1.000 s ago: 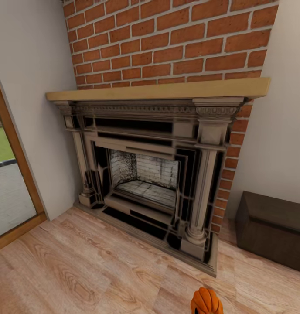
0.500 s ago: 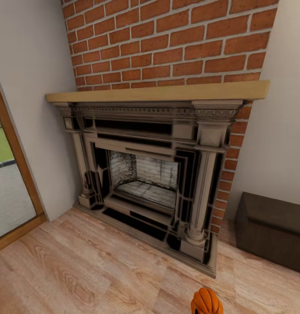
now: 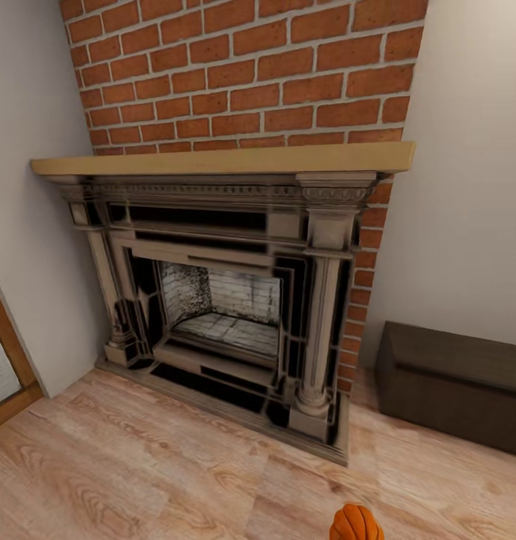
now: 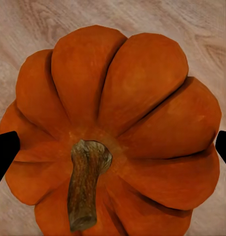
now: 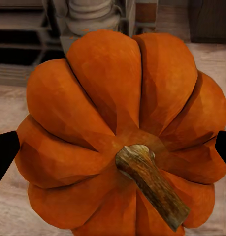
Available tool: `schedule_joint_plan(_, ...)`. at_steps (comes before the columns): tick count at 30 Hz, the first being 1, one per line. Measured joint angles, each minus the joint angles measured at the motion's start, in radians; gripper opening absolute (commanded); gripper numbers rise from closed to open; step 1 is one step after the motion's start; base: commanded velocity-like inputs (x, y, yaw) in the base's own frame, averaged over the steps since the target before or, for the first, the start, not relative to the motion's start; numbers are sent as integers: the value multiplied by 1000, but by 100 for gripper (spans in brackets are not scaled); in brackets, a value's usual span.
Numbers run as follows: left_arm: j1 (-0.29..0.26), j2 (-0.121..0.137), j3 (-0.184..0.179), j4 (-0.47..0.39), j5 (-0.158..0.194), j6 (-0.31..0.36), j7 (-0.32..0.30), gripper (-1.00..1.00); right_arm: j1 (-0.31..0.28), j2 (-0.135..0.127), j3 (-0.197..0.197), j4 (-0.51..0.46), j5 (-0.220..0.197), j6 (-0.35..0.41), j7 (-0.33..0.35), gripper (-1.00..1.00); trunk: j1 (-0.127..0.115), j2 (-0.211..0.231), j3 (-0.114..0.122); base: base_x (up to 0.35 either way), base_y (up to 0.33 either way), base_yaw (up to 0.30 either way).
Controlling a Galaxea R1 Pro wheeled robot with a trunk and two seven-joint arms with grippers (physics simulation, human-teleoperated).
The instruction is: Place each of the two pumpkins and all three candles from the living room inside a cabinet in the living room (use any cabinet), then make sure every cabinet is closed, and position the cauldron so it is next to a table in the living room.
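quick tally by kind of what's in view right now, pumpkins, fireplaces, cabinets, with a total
pumpkins: 2, one between the left claw fingers (left pumpkin), one between the right claw fingers (right pumpkin)
fireplaces: 1 (fireplace)
cabinets: 1 (cabinet)
total: 4

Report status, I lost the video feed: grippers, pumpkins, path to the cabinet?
Left gripper shut on a pumpkin. Right gripper shut on another pumpkin. Cabinet ahead right, beside fireplace; bare floor between.
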Motion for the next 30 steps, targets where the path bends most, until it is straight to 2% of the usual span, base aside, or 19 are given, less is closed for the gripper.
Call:
schedule_joint_plan(13,0,3,1,4,3,0,0,-100,-1,0,-3,24,1,0,-4,-100,0,0,0,0,0,-20)
schedule_joint_plan(21,0,2,3,5,3,5,0,-100,0,0,-3,23,-4,0,-4,-100,0,0,0,0,-19,-263)
schedule_joint_plan(30,0,2,2,6,3,6,0,-100,0,-2,-6,23,-7,0,-5,-100,0,0,0,0,-280,-269)
